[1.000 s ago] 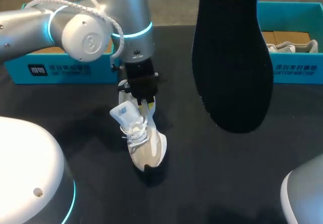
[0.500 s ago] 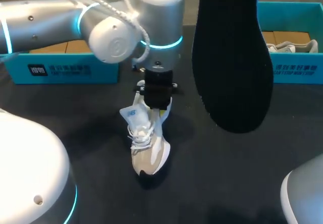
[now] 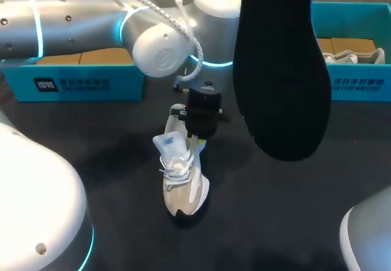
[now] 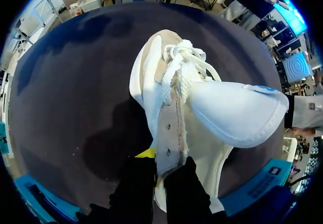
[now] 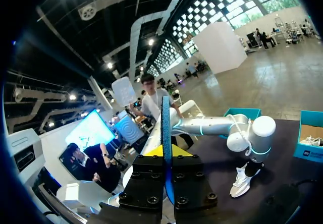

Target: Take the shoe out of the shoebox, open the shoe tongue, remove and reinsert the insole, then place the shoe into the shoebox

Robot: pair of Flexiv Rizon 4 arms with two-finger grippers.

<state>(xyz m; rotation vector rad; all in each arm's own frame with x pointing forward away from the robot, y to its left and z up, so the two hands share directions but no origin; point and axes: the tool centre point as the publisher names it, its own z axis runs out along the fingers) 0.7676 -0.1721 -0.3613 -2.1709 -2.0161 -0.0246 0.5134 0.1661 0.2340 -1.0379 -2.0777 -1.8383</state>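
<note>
A white shoe (image 3: 183, 182) stands on the black table (image 3: 110, 161), toe toward me, its tongue (image 3: 171, 141) pulled up. My left gripper (image 3: 197, 135) holds the shoe by the edge of its opening. In the left wrist view the left gripper (image 4: 159, 176) is shut on the shoe's lace-side edge (image 4: 169, 133), with the tongue (image 4: 237, 113) bulging beside it. The black insole (image 3: 281, 69) hangs high above the table at the right. In the right wrist view my right gripper (image 5: 165, 156) is shut on the insole (image 5: 166, 128), seen edge-on, and the shoe (image 5: 243, 181) stands far below.
A teal shoebox (image 3: 79, 82) stands at the back left behind my left arm. A second teal box (image 3: 360, 69) at the back right holds another shoe (image 3: 354, 56). My arms' white bases (image 3: 36, 216) fill the near corners.
My left arm has moved to the right and slightly nearer, taking the shoe with it. The insole has stayed where it was.
</note>
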